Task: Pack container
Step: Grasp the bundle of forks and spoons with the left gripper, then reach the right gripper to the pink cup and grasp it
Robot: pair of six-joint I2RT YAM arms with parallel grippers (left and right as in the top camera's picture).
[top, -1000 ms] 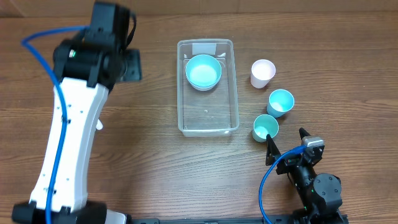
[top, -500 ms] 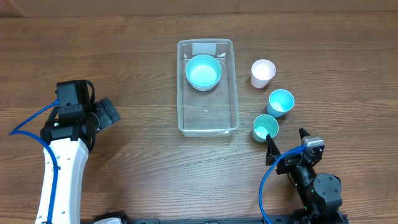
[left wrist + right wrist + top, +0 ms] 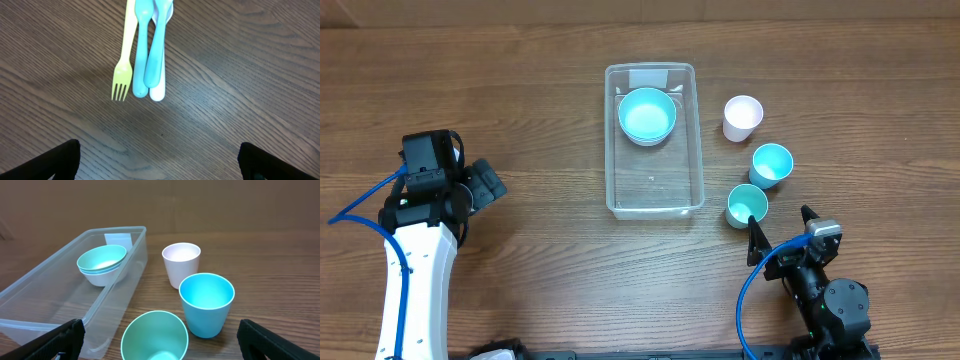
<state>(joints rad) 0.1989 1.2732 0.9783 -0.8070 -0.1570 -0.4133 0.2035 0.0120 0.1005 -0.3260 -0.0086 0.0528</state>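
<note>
**Three cups and a bundle of cutlery lie outside the container [image 3: 655, 185]**

Far left, the left arm [image 3: 415, 270] hangs over the worktop [image 3: 550, 290] with its jaws spread wide and nothing between them. Just ahead of them the wrist view shows a yellow-green fork [image 3: 121, 82], two teal spoons [image 3: 154, 55] touching it side by side, and what looks like a white spoon [image 3: 158, 93] underneath, though only parts of it show. These are thin, light and flat on the wood. I judge that closing the jaws across the bunched handles would work better than pinching any one piece.

In the middle stands the container, clear and rectangular, with its long side running away from the robot. A stack of bowls [image 3: 647, 115] sits at its far end and the near half is bare. It looks light and thin-walled, so it would probably flex and slide if nudged. The rim on a long wall is the firm place to grip it, and items are better lowered in than dropped.

To its right, a white cup [image 3: 743, 117], a blue cup [image 3: 771, 163] and a green cup [image 3: 747, 205] stand upright in a loose row. The green one is just beside the container's near corner. They look like smooth, rigid, light plastic, so one jaw inside the lip and one outside should hold.

At the near right the right arm [image 3: 820, 295] is parked with its jaws parted and empty.
</note>
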